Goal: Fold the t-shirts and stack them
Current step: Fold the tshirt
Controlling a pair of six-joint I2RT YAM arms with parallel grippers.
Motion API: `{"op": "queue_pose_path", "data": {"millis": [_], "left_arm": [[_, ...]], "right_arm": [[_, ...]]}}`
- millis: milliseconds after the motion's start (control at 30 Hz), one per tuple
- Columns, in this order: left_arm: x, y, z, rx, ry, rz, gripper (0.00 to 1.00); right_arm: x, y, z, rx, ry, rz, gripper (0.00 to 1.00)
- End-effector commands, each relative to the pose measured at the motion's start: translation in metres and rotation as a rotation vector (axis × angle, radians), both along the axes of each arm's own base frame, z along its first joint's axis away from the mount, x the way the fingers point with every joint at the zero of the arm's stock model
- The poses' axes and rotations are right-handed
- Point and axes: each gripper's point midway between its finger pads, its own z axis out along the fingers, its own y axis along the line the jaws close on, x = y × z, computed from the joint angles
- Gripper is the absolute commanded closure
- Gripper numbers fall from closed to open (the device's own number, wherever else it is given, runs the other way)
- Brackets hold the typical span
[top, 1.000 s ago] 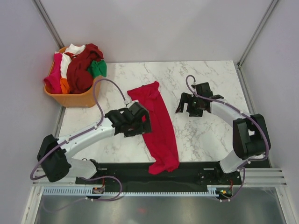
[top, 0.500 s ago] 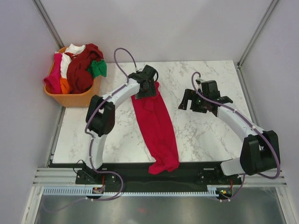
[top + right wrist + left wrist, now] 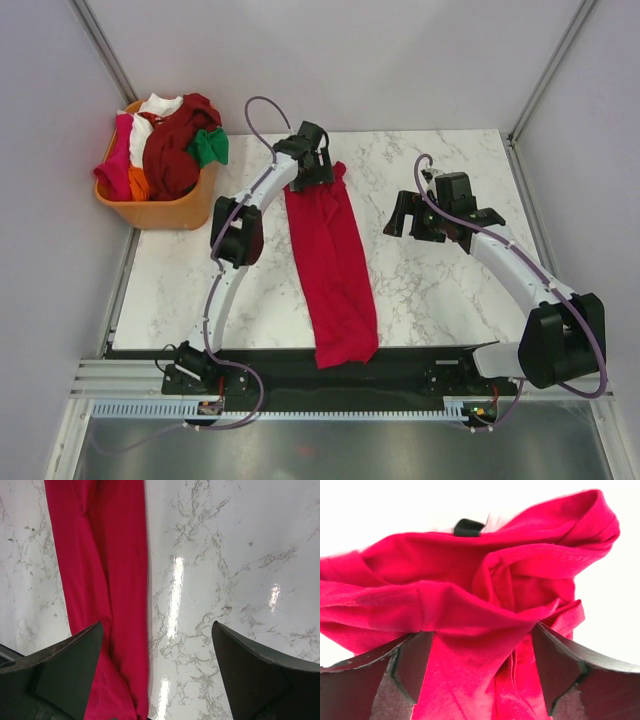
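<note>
A bright crimson t-shirt (image 3: 330,260) lies as a long narrow strip down the middle of the marble table, from the far side to the near edge. My left gripper (image 3: 318,178) is stretched out over its far end. In the left wrist view the jaws stand wide, and the bunched crimson cloth (image 3: 470,580) fills the gap of the left gripper (image 3: 482,645). My right gripper (image 3: 415,225) hovers open to the right of the shirt. In the right wrist view the right gripper (image 3: 157,640) is over bare marble, with the shirt (image 3: 100,580) along its left finger.
An orange basket (image 3: 160,212) stands at the table's far left corner, heaped with a maroon shirt (image 3: 175,150), a white one (image 3: 155,105), a magenta one (image 3: 118,160) and a green one (image 3: 210,147). Bare marble (image 3: 450,290) lies right of the crimson shirt.
My left arm swung from the shirt's middle out to its far end. The shirt has been drawn straighter, and its near end now lies flat. My right gripper shifted slightly right.
</note>
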Motion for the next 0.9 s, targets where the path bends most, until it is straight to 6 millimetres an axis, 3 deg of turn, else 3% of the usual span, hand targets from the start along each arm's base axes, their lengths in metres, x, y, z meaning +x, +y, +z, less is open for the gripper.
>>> {"op": "queue_pose_path", "data": {"millis": [0,33,67,167,200,300,367,467,533,600,633,667,700,733,767,800,833,867], "left_arm": [[0.034,-0.008,-0.008,-0.146,-0.023,-0.103,0.10],[0.043,0.003,-0.020,-0.175,-0.015,-0.091,0.10],[0.061,-0.002,-0.010,-0.239,-0.081,-0.096,0.10],[0.082,-0.011,0.004,-0.422,-0.153,-0.155,0.05],[0.096,-0.015,0.021,-0.455,-0.226,-0.173,0.04],[0.115,-0.019,0.042,-0.491,-0.339,-0.193,0.00],[0.120,-0.022,0.054,-0.528,-0.376,-0.205,0.00],[0.125,-0.030,0.095,-0.573,-0.469,-0.260,0.00],[0.121,-0.031,0.142,-0.593,-0.536,-0.287,0.00],[0.113,-0.030,0.164,-0.596,-0.553,-0.294,0.00],[0.103,-0.028,0.209,-0.603,-0.611,-0.311,0.00],[0.098,-0.025,0.223,-0.599,-0.628,-0.319,0.00],[0.089,-0.023,0.225,-0.591,-0.611,-0.317,0.00],[0.074,-0.017,0.269,-0.593,-0.669,-0.326,0.00],[0.062,-0.013,0.287,-0.587,-0.688,-0.326,0.00],[0.055,-0.004,0.265,-0.558,-0.631,-0.275,0.00],[0.029,0.005,0.310,-0.574,-0.683,-0.250,0.00],[0.016,0.011,0.309,-0.568,-0.664,-0.224,0.00]], "right_arm": [[0.000,0.003,0.010,0.012,-0.031,0.020,0.02],[0.000,0.003,0.008,0.012,-0.026,0.019,0.02],[-0.001,0.004,0.006,0.013,-0.023,0.023,0.02],[-0.001,0.005,0.000,0.020,-0.009,0.029,0.02],[-0.001,0.006,-0.002,0.024,-0.005,0.031,0.02],[-0.001,0.007,-0.008,0.025,0.009,0.037,0.02],[-0.001,0.008,-0.014,0.025,0.018,0.043,0.02],[0.000,0.011,-0.018,0.036,0.017,0.051,0.02],[0.001,0.015,-0.017,0.041,0.007,0.061,0.02],[0.001,0.018,-0.013,0.039,-0.006,0.070,0.02],[0.000,0.019,-0.010,0.041,-0.015,0.075,0.02],[0.000,0.022,-0.006,0.044,-0.027,0.083,0.02],[-0.002,0.024,-0.005,0.040,-0.031,0.089,0.02],[-0.002,0.025,-0.001,0.043,-0.043,0.094,0.02],[-0.005,0.029,0.001,0.045,-0.048,0.102,0.02],[-0.007,0.029,0.003,0.045,-0.054,0.102,0.02],[-0.009,0.030,0.004,0.051,-0.050,0.096,0.02],[-0.016,0.033,0.001,0.052,-0.038,0.103,0.02]]}}
